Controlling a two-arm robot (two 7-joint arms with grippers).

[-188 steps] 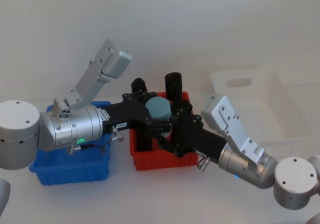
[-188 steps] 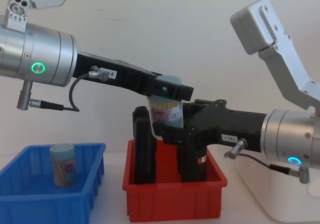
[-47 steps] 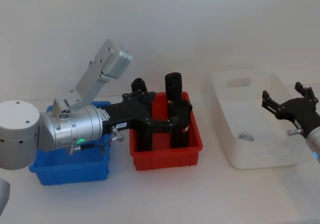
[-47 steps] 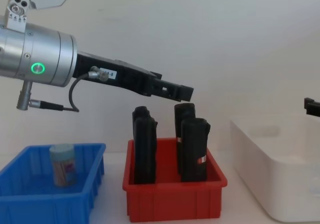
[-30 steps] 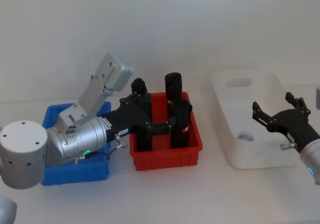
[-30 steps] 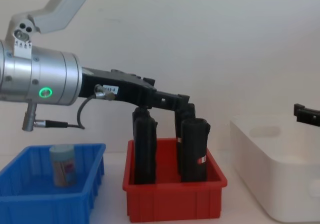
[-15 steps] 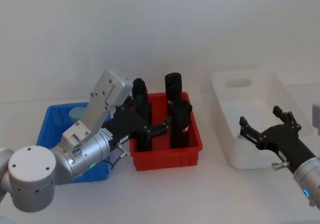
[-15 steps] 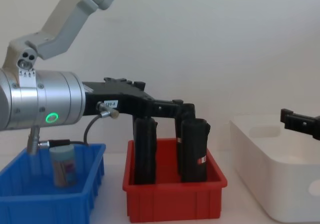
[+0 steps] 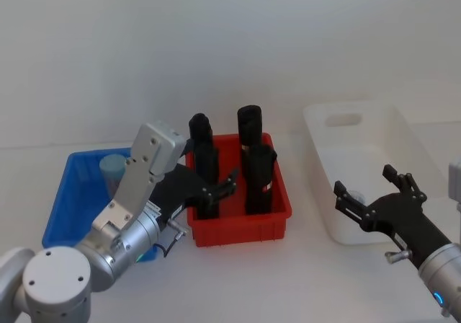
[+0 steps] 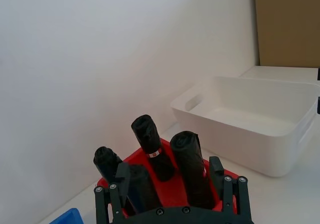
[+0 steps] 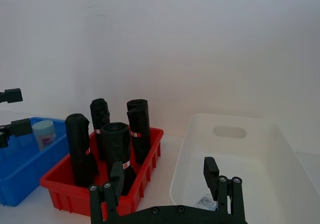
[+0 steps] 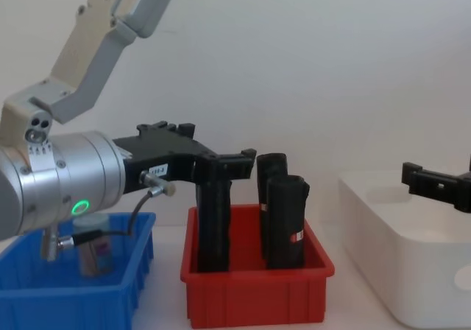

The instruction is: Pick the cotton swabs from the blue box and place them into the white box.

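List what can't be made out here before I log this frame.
Swab jar in the blue box: chest view, the left arm covers a small part of it; right wrist view, too small to read its label.
Second swab jar in the white box: right wrist view, the right gripper hides part of it; chest view, the box wall hides it.
Blue box: chest view, cut off at the left edge.

- The head view looks forward and down from above, taking in the blue box (image 9: 68, 208), the red bin (image 9: 238, 229) and the white box (image 9: 403, 157).
- The chest view sits low and close, facing across the table — the same three containers, side-on.
- The left wrist view looks past the left gripper (image 10: 169, 171) at the red bin and the white box.
- The right wrist view looks past the right gripper (image 11: 163, 165) — all three containers.
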